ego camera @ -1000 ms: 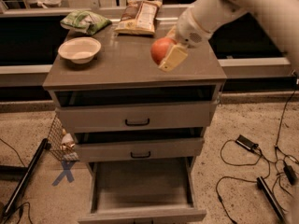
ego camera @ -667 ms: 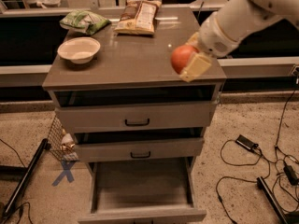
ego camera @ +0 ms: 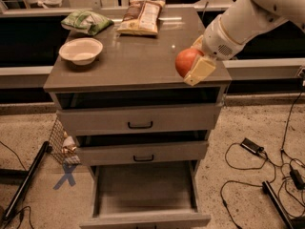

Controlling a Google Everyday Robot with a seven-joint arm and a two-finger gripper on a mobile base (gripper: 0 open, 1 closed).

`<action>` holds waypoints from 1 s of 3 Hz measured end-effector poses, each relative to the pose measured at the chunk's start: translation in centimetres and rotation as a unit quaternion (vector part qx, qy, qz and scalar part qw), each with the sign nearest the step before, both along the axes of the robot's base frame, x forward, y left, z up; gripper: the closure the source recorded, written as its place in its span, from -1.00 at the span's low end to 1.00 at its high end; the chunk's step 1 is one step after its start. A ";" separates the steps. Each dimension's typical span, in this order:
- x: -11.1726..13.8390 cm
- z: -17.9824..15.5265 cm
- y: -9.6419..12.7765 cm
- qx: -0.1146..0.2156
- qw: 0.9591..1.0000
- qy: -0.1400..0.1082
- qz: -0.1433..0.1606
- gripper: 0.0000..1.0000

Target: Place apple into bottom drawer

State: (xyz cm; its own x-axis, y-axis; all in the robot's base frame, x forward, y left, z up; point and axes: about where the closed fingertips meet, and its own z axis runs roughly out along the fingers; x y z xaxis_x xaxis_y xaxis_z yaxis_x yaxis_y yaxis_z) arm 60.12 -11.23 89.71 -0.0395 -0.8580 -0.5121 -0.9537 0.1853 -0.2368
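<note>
a: clamped tight on the apple [ego camera: 185, 62] with the gripper [ego camera: 194, 65], up near the front right edge of the cabinet top [ego camera: 138, 61]. pressing a pale finger [ego camera: 200, 71] against the near side.

b: so held in the air, well above the bottom drawer [ego camera: 143, 187]. pulled out already, bare inside, off down to the left.

a: looks firm, smooth, light enough. round though, so likely to roll or slip if pinched off centre. best squeezed across the widest part. probably bruises if dropped from up there.

b: beyond that, spotting a white bowl [ego camera: 81, 50], a green bag [ego camera: 86, 21], a snack packet [ego camera: 142, 17] on top. cables [ego camera: 252, 149] down right on the floor.
</note>
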 end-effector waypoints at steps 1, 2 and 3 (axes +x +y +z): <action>-1.6 -5.4 1.1 0.034 0.999 -0.008 0.019 1.00; -4.9 -13.7 0.7 0.061 0.997 -0.002 0.040 1.00; -7.6 -17.1 0.6 0.051 0.997 0.023 0.054 1.00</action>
